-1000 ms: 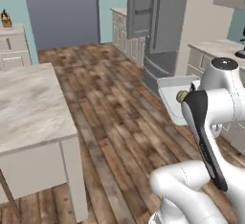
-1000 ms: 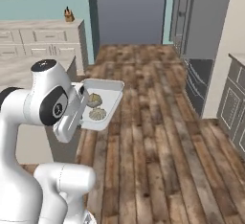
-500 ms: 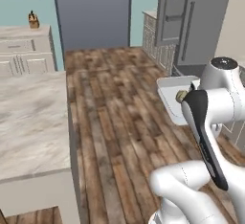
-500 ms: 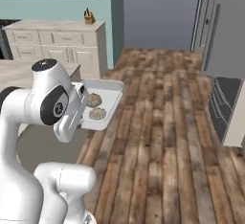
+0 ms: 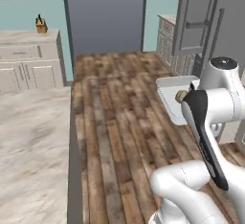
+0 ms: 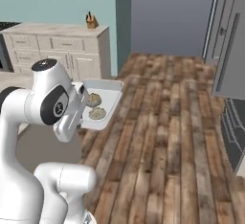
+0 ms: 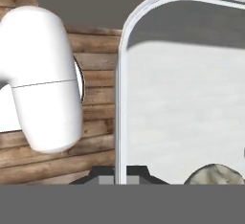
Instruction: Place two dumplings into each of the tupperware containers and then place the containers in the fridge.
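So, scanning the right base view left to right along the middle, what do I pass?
The arm's white shoulder → tupperware container holding two dumplings → bare wood floor → grey fridge.

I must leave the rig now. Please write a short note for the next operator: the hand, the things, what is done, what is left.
Hand: shut on the rim of one container, carried in the air over the wood floor.
Dumplings: two lie in this container.
Fridge: ahead on the right, door open.
Done: this container is filled and lifted.
Left: drive to the fridge and set it on a shelf. The second container is not in sight, so check it.
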Available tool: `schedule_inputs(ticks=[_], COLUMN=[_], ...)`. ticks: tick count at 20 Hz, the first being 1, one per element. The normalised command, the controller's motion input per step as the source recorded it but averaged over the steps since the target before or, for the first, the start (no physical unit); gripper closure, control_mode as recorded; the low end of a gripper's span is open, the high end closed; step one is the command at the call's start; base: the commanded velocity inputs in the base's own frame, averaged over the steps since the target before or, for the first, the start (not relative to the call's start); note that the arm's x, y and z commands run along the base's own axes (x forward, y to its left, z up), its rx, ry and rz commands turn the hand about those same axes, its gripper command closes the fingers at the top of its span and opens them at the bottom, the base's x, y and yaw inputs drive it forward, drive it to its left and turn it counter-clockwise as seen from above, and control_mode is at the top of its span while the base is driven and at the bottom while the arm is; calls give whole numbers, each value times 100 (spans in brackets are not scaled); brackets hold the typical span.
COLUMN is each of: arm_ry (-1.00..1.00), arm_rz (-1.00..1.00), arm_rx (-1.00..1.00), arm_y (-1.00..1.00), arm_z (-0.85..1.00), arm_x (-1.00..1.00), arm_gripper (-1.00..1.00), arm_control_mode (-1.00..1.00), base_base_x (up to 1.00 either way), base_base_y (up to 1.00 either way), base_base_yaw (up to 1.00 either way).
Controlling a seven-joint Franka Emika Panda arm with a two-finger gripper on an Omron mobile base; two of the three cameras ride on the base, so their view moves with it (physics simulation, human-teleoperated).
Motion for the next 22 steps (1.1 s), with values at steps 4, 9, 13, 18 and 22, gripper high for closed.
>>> schedule_inputs(ticks=[4, 9, 13, 18, 22], arm_ry=[0, 0, 0, 0, 0], arm_rz=[0, 0, 0, 0, 0], arm_rx=[0, 0, 0, 0, 0], arm_y=[0, 0, 0, 0, 0], arm_z=[0, 0, 0, 0, 0], arm_x=[0, 0, 0, 0, 0], arm_gripper=[100, 100, 100, 100, 100], arm_control_mode=[100, 100, 100, 100, 100], base_base_x=[100, 100, 100, 99, 70], base_base_y=[-52, -17, 0, 1, 31], base_base_yaw=[1, -10, -18, -39, -63])
